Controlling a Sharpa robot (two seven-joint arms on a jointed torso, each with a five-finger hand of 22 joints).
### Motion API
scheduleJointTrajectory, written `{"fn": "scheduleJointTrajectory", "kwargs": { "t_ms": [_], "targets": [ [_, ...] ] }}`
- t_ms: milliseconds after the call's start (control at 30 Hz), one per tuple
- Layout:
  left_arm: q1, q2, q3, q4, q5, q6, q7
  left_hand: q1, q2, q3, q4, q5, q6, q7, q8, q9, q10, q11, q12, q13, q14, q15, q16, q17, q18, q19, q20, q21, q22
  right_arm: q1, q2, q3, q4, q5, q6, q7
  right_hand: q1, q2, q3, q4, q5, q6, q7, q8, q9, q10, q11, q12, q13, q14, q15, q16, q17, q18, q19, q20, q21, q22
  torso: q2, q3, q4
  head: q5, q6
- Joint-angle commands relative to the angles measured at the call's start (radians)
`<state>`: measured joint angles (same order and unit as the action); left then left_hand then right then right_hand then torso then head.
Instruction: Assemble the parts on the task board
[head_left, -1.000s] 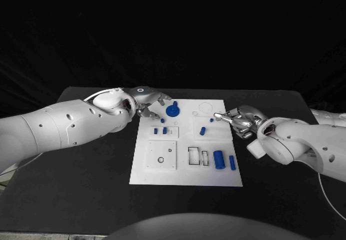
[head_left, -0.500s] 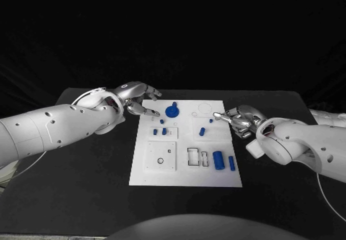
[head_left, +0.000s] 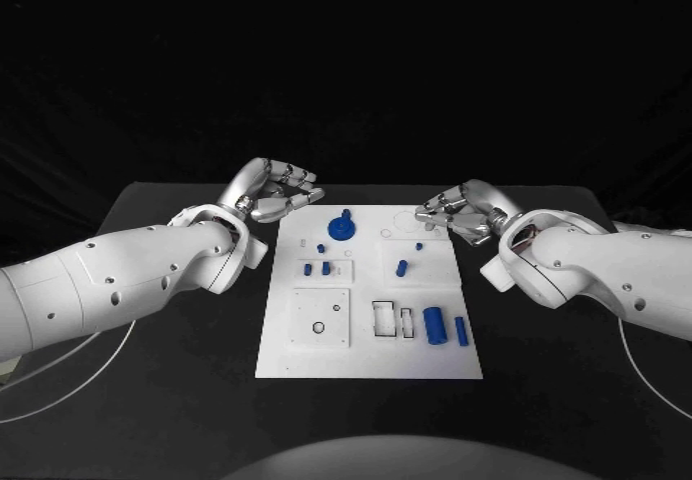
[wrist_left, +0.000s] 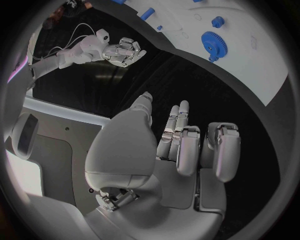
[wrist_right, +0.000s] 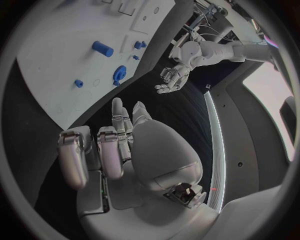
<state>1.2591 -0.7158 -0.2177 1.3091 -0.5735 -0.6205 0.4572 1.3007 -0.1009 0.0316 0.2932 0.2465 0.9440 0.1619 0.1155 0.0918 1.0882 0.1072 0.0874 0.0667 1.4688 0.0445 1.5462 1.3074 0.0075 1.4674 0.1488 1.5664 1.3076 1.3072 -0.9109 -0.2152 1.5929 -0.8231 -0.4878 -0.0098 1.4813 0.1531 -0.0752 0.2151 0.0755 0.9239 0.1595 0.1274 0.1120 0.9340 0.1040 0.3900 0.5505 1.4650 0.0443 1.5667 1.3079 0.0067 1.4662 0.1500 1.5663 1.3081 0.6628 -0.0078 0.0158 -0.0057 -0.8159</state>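
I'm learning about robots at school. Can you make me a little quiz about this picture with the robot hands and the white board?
1. True or false: the left robot hand is holding a blue part.
2. What shape is the blue part near the far end of the task board? A) gear B) ball C) ring
3. Fill in: both robot hands are raised over the ____ end of the board.

Key:
1. False; it holds nothing, and neither does the right robot hand.
2. A, a gear.
3. Far.

The white task board (head_left: 369, 352) lies flat mid-table, small blue parts (head_left: 436, 323) scattered across it.
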Motion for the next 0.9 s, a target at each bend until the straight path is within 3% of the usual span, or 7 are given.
{"fn": "scheduleJointTrajectory", "kwargs": {
  "t_ms": [33,167,400,500,667,900],
  "targets": [
    [-0.012,0.001,0.001,0.005,0.175,-0.041,0.075,0.002,0.012,-0.011,0.000,0.005,0.008,0.000,-0.001,0.000,0.004,0.000,-0.008,-0.002,0.092,-0.007,0.006,0.236,-0.007,0.103,-0.006,0.004,0.263,0.002,0.013,0.000,-0.023,-0.251,0.002,-0.043,0.017,-0.022,0.009,-0.008,-0.006,0.010,-0.006,-0.003,0.000,0.001,0.011,-0.091,-0.097,0.106,0.016,0.004,0.263,-0.007,0.105,0.011,0.004,0.263,0.002,-0.0011,0.0031,-0.013,0.006],
    [-0.024,-0.002,0.001,0.009,0.190,-0.034,0.078,0.002,0.015,-0.025,0.000,0.006,0.006,0.002,-0.006,-0.001,-0.002,0.002,-0.014,-0.003,0.093,-0.006,0.007,0.237,-0.007,0.103,-0.006,0.004,0.263,0.002,0.032,0.000,-0.059,-0.340,0.041,-0.092,0.031,-0.049,0.027,-0.024,-0.013,0.025,-0.013,-0.024,-0.005,0.045,0.032,-0.202,-0.262,0.106,0.034,0.004,0.263,-0.007,0.105,0.034,0.004,0.263,0.002,-0.0034,0.0055,-0.019,0.007],
    [-0.030,-0.015,0.001,0.032,0.203,-0.027,0.071,0.000,0.021,-0.043,0.000,0.006,0.000,0.005,-0.014,-0.004,-0.011,0.005,-0.021,-0.003,0.097,-0.003,0.015,0.248,-0.007,0.103,-0.005,0.004,0.263,-0.012,0.062,0.000,-0.113,-0.524,0.087,-0.157,0.042,-0.071,0.042,-0.042,-0.018,0.030,-0.032,-0.049,-0.015,0.081,0.036,-0.242,-0.354,0.106,0.035,0.004,0.263,-0.007,0.105,0.038,0.004,0.263,0.003,-0.0011,0.0029,-0.015,0.005],
    [-0.030,-0.017,0.001,0.037,0.204,-0.023,0.068,0.000,0.021,-0.045,0.000,0.006,0.000,0.005,-0.015,-0.004,-0.012,0.005,-0.021,-0.003,0.096,-0.003,0.013,0.246,-0.007,0.103,-0.004,0.004,0.263,-0.015,0.068,0.001,-0.122,-0.584,0.105,-0.177,0.040,-0.073,0.044,-0.042,-0.020,0.031,-0.034,-0.052,-0.018,0.090,0.035,-0.247,-0.367,0.106,0.035,0.004,0.263,-0.007,0.105,0.038,0.004,0.263,0.002,-0.0005,0.0041,-0.016,0.004],
    [-0.031,-0.017,0.001,0.038,0.205,-0.020,0.064,0.000,0.022,-0.046,0.000,0.006,-0.001,0.006,-0.015,-0.004,-0.012,0.005,-0.021,-0.003,0.096,-0.003,0.014,0.247,-0.007,0.103,-0.004,0.004,0.263,-0.018,0.078,0.001,-0.128,-0.649,0.147,-0.206,0.032,-0.076,0.043,-0.038,-0.023,0.030,-0.036,-0.057,-0.021,0.095,0.036,-0.255,-0.383,0.106,0.035,0.004,0.263,-0.007,0.105,0.038,0.004,0.263,0.001,-0.0005,-0.0003,-0.013,0.001],
    [-0.031,-0.016,0.001,0.034,0.206,-0.015,0.060,0.000,0.026,-0.050,0.000,0.007,-0.002,0.007,-0.017,-0.005,-0.015,0.006,-0.022,-0.003,0.096,-0.002,0.014,0.247,-0.007,0.103,-0.004,0.004,0.263,-0.023,0.092,0.001,-0.135,-0.673,0.199,-0.221,0.030,-0.077,0.044,-0.038,-0.023,0.032,-0.038,-0.058,-0.022,0.096,0.037,-0.260,-0.393,0.106,0.035,0.004,0.263,-0.007,0.105,0.038,0.004,0.263,0.000,-0.0001,0.0018,-0.017,-0.001]
  ]
}}
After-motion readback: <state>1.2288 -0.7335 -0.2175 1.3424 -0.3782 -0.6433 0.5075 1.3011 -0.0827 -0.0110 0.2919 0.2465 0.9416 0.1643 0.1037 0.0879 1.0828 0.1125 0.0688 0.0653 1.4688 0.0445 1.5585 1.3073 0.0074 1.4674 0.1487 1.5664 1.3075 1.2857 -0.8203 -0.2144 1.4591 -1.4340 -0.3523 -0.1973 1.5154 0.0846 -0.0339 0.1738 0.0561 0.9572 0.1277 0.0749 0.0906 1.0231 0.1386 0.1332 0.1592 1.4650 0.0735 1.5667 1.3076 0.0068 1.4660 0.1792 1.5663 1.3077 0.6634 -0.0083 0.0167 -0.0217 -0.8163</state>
